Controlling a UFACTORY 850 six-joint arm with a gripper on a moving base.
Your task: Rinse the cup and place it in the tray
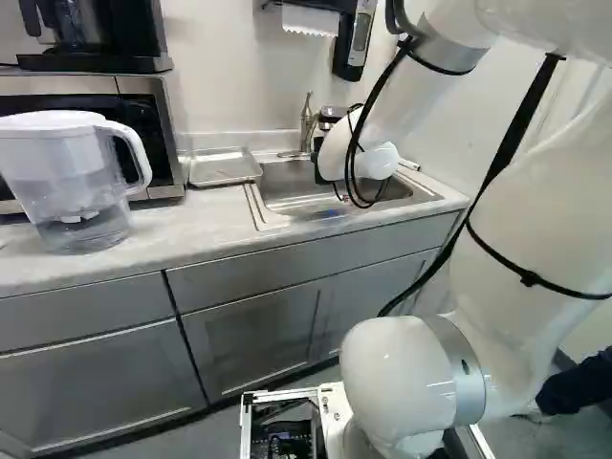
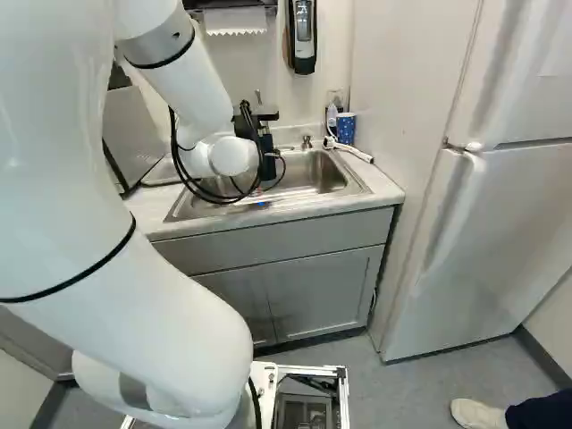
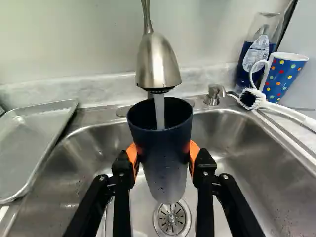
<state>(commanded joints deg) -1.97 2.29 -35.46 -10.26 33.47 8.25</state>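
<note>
Fingers (image 3: pixel 203 168) gripping the cup (image 3: pixel 164 153) over the sink (image 3: pixel 242 148), water (image 3: pixel 159 111) running from the tap (image 3: pixel 158 64) into the cup, tray (image 3: pixel 37 143) beside the sink near the counter's (image 1: pixel 191 225) back edge.

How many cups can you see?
2. The dark cup is in the gripper, under the running tap; the spotted cup stands beside the bottle. Others may be hidden behind the arm.

The arm (image 1: pixel 535 220) has glossy white, rounded links with silver-grey collars (image 1: pixel 461 368) at its joints. Thin black ties (image 1: pixel 529 278) circle it, one knotted, and slim black cables (image 2: pixel 173 143) loop beside its far end. Its black fingers (image 3: pixel 123 171) carry orange pads (image 3: pixel 132 155) and silvery screws (image 3: pixel 102 178).
</note>
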